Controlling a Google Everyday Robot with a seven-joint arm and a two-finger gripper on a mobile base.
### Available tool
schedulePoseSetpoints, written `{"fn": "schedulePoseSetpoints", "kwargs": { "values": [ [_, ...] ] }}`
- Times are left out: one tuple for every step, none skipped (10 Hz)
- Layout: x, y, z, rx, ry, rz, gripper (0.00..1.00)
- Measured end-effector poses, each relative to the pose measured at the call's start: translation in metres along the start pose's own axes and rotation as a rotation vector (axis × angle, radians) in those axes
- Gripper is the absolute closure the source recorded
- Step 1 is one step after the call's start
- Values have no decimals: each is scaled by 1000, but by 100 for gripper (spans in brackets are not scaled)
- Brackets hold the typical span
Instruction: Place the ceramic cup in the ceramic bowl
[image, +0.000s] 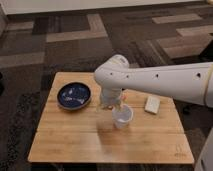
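The white ceramic cup (122, 116) stands upright on the wooden table (75, 145), right of centre. The dark navy ceramic bowl (74, 96) sits on the left part of the table, about a bowl's width from the cup. My gripper (113, 103) hangs from the white arm (160, 82) just above and to the left of the cup's rim, between the bowl and the cup. The arm's wrist hides part of the table behind the cup.
A flat white rectangular block (152, 104) lies to the right of the cup. The arm reaches in from the right across the table's back half. Dark patterned carpet (60, 40) surrounds the table.
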Motion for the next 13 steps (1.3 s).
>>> {"fn": "schedulePoseSetpoints", "kwargs": {
  "values": [
    [0,1,4,-2,2,-3,35],
    [-1,0,6,-2,1,-5,35],
    [-1,0,9,0,2,-7,35],
    [-1,-2,12,3,3,-6,35],
    [0,-3,15,5,4,-1,35],
    [0,-6,17,10,5,2,35],
    [0,-7,21,13,9,8,35],
    [0,-8,23,13,10,9,35],
    [0,-9,26,13,10,10,37],
    [-1,-10,27,17,6,14,49],
    [-1,-11,28,21,4,16,57],
    [-1,-11,27,25,-1,18,70],
    [-1,-12,24,36,-3,21,84]
  ]
}}
